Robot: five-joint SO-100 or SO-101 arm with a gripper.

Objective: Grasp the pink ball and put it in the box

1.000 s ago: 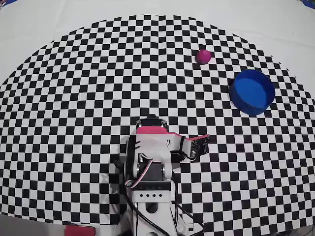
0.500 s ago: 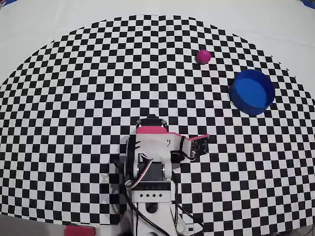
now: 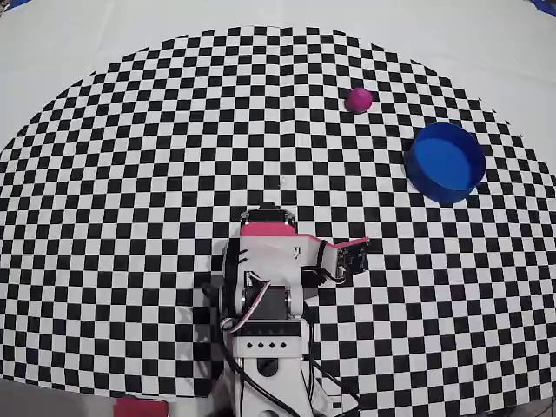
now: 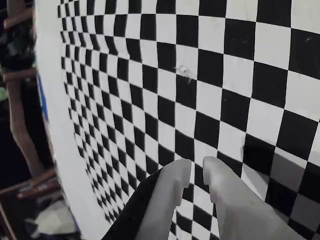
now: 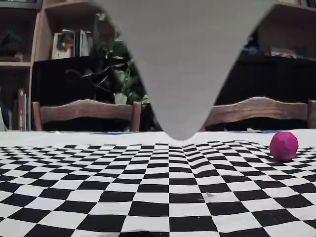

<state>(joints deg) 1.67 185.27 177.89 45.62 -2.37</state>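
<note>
Overhead view, read left to right: the arm (image 3: 265, 287) sits folded at the lower centre of the checkered table (image 3: 130, 174), its jaws (image 3: 354, 254) pointing toward the top of the frame. The pink ball (image 3: 359, 99) lies on the cloth well beyond them, toward the upper right, and the box (image 3: 446, 162) stands near the ball, further right and a little lower — apart from it, not touching.

Wrist view shows the two pale fingertips (image 4: 176, 175) nearly together with only a narrow gap, holding nothing; neither ball nor box appears there. Fixed view places the ball (image 5: 283, 146) at the right edge, resting free on the table.

Step in hand, as judged: the reach has not begun. To do it well, open the jaws wider than the ball first, then extend toward the upper right and descend so the fingertips straddle it at mid-height — a smooth sphere is likely to roll if nudged from one side.
</note>
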